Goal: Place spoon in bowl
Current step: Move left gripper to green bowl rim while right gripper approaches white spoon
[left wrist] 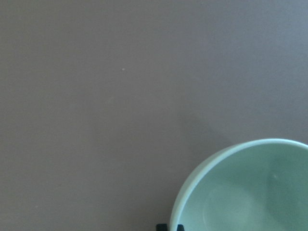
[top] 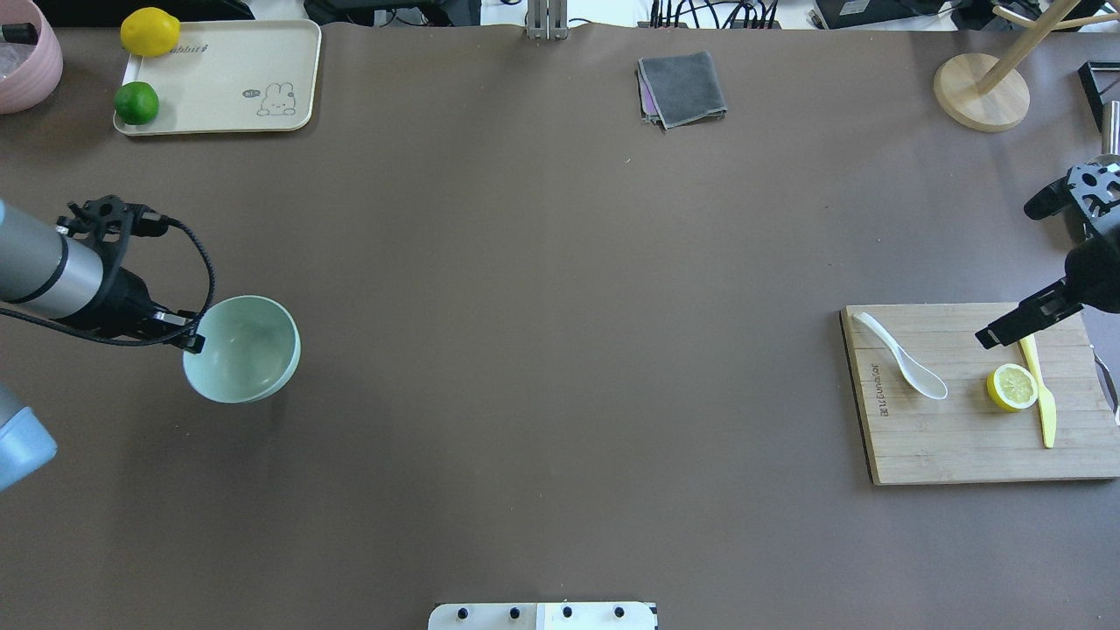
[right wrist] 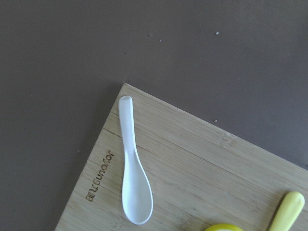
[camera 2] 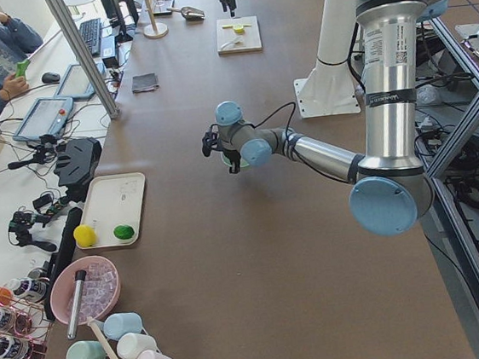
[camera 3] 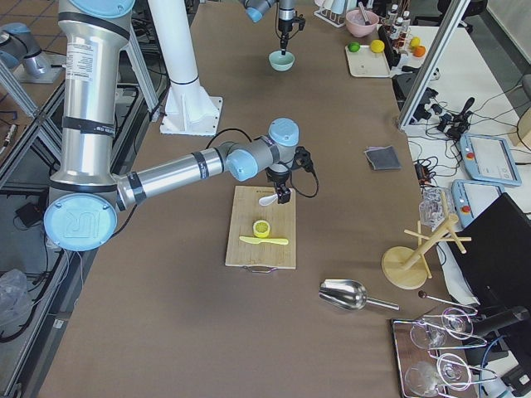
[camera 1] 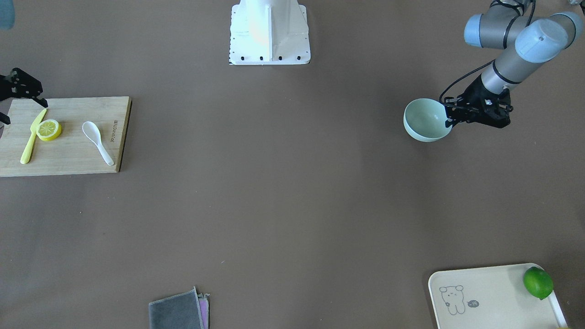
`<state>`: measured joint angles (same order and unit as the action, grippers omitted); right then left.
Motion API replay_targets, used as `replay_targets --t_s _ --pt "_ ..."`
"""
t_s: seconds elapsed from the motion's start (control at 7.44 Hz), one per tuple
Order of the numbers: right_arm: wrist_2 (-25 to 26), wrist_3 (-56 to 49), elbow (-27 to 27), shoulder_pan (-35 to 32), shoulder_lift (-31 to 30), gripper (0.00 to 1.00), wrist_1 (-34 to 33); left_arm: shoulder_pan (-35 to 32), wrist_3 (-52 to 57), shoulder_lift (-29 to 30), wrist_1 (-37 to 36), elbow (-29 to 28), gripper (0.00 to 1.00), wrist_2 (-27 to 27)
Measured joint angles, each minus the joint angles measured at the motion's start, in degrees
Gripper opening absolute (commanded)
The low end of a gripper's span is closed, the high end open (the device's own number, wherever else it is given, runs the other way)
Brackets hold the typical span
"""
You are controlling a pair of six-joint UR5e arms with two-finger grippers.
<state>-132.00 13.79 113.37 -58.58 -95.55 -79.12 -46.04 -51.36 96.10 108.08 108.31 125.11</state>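
Observation:
The white spoon (camera 1: pixel 97 141) lies flat on a bamboo cutting board (camera 1: pixel 68 160), scoop toward the robot; it also shows in the overhead view (top: pixel 901 354) and the right wrist view (right wrist: pixel 132 168). My right gripper (camera 1: pixel 23 111) hovers open and empty over the board's far corner, beside the spoon; one finger (top: pixel 1019 319) shows overhead. The mint-green bowl (camera 1: pixel 427 119) hangs above the table. My left gripper (camera 1: pixel 450 119) is shut on the bowl's rim (top: pixel 245 348), its fingertips (left wrist: pixel 169 227) at the rim in the left wrist view.
A yellow knife (camera 1: pixel 32 137) and a lemon slice (camera 1: pixel 49 130) share the board. A cream tray (top: pixel 219 79) holds a lime (top: pixel 136 102) and a lemon (top: pixel 150 31). A folded grey cloth (top: pixel 682 87) and a wooden stand (top: pixel 980 92) sit at the far edge.

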Motion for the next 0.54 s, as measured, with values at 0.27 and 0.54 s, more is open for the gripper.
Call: replay_targets --t_s 0.27,0.54 --pt "1.69 0.16 -0.78 3.14 2.07 0.89 -0.06 6.41 -9.88 11.34 -9.46 1.00 0.00 -4.45" --pt "2.44 0.18 -2.80 4.37 4.41 0.84 -0.07 12.85 -17.24 20.74 -17.09 0.53 0.00 -9.04"
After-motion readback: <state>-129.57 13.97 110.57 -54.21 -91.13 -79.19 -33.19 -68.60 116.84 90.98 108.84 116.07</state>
